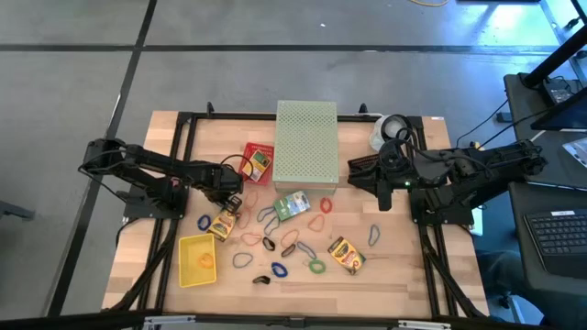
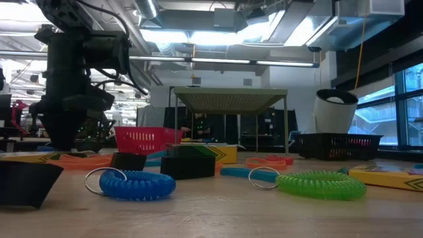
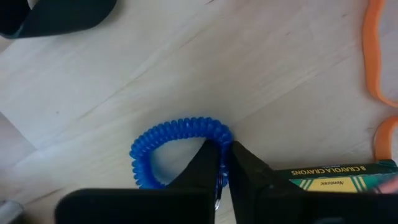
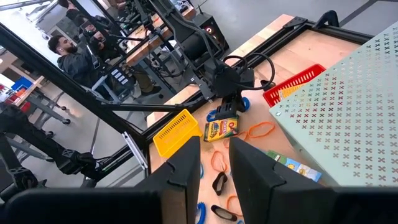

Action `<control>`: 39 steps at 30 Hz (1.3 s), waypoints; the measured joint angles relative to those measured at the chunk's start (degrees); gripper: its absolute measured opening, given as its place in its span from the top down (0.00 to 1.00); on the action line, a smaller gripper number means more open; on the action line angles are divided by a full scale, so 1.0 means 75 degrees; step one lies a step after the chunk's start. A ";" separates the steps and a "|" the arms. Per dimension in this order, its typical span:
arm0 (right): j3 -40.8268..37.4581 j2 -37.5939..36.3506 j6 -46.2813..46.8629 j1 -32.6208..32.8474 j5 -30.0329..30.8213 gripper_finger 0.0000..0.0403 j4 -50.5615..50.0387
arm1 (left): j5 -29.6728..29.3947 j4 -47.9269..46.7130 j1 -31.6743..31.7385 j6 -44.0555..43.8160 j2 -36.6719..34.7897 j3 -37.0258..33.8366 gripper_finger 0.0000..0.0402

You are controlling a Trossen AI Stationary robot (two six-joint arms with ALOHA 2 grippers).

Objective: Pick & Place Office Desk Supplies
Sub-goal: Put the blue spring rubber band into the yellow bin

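Left tool (image 3: 224, 163) pinched shut on a ribbed blue coil loop (image 3: 177, 134), smooth pale wooden desk (image 3: 261, 74), right tool (image 4: 214, 165) held narrowly apart, empty, one flat crayon box (image 3: 342, 175) beside the loop

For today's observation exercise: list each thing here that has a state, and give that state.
Left hand: shut on the blue coil band.
Right hand: raised, holding nothing.
Crayola crayon box: closed, lying flat beside the left hand.
Yellow basket: upright, with an orange band inside.
Red basket: upright.
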 joint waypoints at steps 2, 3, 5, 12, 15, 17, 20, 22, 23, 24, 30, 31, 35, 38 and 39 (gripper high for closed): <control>0.0000 0.0001 -0.0003 0.0000 0.0000 0.79 0.0001 | 0.0030 0.0010 0.0005 0.0083 0.0000 -0.0002 0.98; 0.0000 0.0001 -0.0003 0.0000 0.0000 0.79 -0.0001 | 0.0062 0.0017 0.0006 0.0117 0.0000 -0.0003 0.98; 0.0000 0.0001 -0.0003 0.0000 0.0000 0.79 -0.0001 | 0.0116 0.0023 0.0009 0.0143 0.0003 -0.0003 0.98; 0.0000 0.0000 -0.0006 0.0000 0.0000 0.79 -0.0002 | 0.0203 -0.0292 -0.0006 0.0381 -0.0063 0.0362 0.99; 0.0000 0.0001 -0.0020 0.0000 0.0000 0.79 -0.0004 | 0.0245 -0.0332 -0.0015 0.0446 -0.0230 0.0542 0.99; 0.0000 0.0001 -0.0073 0.0000 0.0000 0.79 -0.0002 | 0.0249 -0.0426 -0.0042 0.0443 -0.0323 0.0582 0.99; 0.0000 0.0001 -0.0089 0.0000 0.0000 0.79 -0.0002 | 0.0264 -0.0483 -0.0055 0.0448 -0.0520 0.0694 0.99; 0.0000 0.0001 -0.0118 0.0000 -0.0001 0.79 -0.0004 | 0.0271 -0.0524 -0.0055 0.0448 -0.0654 0.0743 0.99; 0.0000 0.0001 -0.0119 0.0000 0.0000 0.79 -0.0004 | 0.0272 -0.0559 -0.0062 0.0453 -0.0737 0.0772 0.99; 0.0000 0.0001 -0.0119 0.0000 0.0000 0.79 -0.0004 | 0.0272 -0.0590 -0.0070 0.0462 -0.0835 0.0810 0.99; 0.0000 0.0001 -0.0135 0.0000 0.0000 0.79 -0.0005 | 0.0508 -0.0758 -0.0073 0.0701 -0.1505 0.1089 0.99; 0.0000 0.0001 -0.0147 0.0000 -0.0001 0.79 -0.0007 | 0.0640 -0.0758 -0.0073 0.0791 -0.1639 0.1150 0.99; 0.0000 0.0001 -0.0149 0.0000 0.0000 0.79 -0.0007 | 0.1342 -0.0894 -0.0164 0.1206 -0.2090 0.1434 0.99; 0.0001 0.0001 -0.0152 0.0000 -0.0003 0.79 -0.0009 | 0.1863 -0.0984 -0.0374 0.1481 -0.2380 0.1697 0.99; 0.0000 0.0001 -0.0152 0.0000 -0.0001 0.79 -0.0007 | 0.2014 -0.1016 -0.0464 0.1548 -0.2457 0.1772 0.99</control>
